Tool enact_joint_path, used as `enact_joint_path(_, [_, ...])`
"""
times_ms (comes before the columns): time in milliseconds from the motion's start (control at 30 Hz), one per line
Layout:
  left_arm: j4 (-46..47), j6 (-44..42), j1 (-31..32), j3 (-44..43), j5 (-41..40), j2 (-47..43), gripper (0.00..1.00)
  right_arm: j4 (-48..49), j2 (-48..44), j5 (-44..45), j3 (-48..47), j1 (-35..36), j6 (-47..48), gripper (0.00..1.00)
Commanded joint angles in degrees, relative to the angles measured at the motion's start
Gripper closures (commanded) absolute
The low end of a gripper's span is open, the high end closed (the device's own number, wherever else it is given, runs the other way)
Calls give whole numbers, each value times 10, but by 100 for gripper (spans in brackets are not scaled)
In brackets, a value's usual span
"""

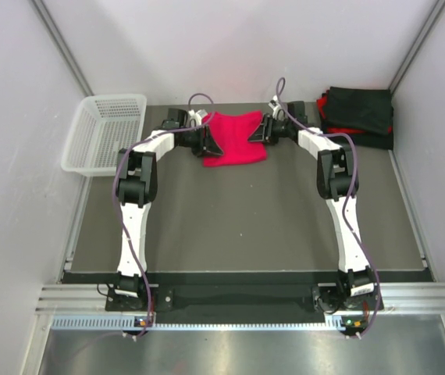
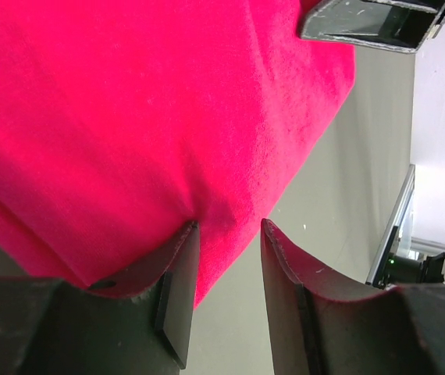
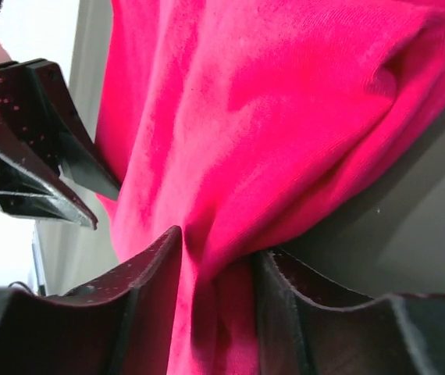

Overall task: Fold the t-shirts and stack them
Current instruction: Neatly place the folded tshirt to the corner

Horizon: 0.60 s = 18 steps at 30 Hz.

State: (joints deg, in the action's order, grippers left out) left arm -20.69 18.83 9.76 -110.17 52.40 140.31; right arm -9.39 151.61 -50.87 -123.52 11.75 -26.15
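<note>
Far edge of the table, about midway along it: you've got the red shirt lying bunched rather than flat, with both arms reached out to it. Your left gripper is on the shirt's left side and your right gripper on its right side, facing each other across the cloth. Left wrist view: the jaws stand partway apart, straddling the shirt's edge. One fingertip presses into the cloth where creases run together, the other sits right at the hem beside bare table, and cloth fills only part of the gap. Read the left as parted, not pinching. Right wrist view: a thick fold of red cloth fills the whole gap and touches both fingers, so your right pincer is clamped on the shirt at a middling width. That fold rises out of the jaws and bulges up off the table on one side. You also have black shirts piled at the far right corner, well apart from the red one, with slivers of red showing between the layers; can't tell what that red belongs to. The white basket sits off the table's left edge, near the far left corner.
</note>
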Motion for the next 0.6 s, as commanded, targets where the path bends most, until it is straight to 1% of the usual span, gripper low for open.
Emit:
enact_joint_path(0, [-6, -24, 5, -15, -12, 3, 57, -27, 32, 32, -16, 22, 24, 61])
enact_joint_path(67, [-10, -28, 4, -17, -12, -4, 58, -31, 30, 33, -21, 21, 29, 72])
enact_joint_path(100, [-12, -28, 4, -17, -12, -7, 58, -36, 28, 34, -25, 22, 37, 81])
enact_joint_path(133, [-11, -29, 4, -18, -12, -11, 57, -48, 23, 38, -29, 21, 43, 93])
enact_joint_path(167, [-12, -32, 3, -19, -12, -20, 58, -55, 19, 41, -29, 18, 50, 96])
enact_joint_path(233, [-15, -34, 2, -21, -11, -28, 57, -60, 10, 41, -28, 15, 58, 100])
enact_joint_path(367, [-26, -44, -12, -17, -9, -62, 58, -82, -15, 45, -29, -1, 89, 100])
enact_joint_path(433, [-37, -57, -19, -16, -10, -72, 58, -108, -28, 53, -39, -7, 121, 100])
enact_joint_path(567, [-46, -84, -47, -20, -7, -83, 58, -146, -83, 72, -44, -33, 170, 100])
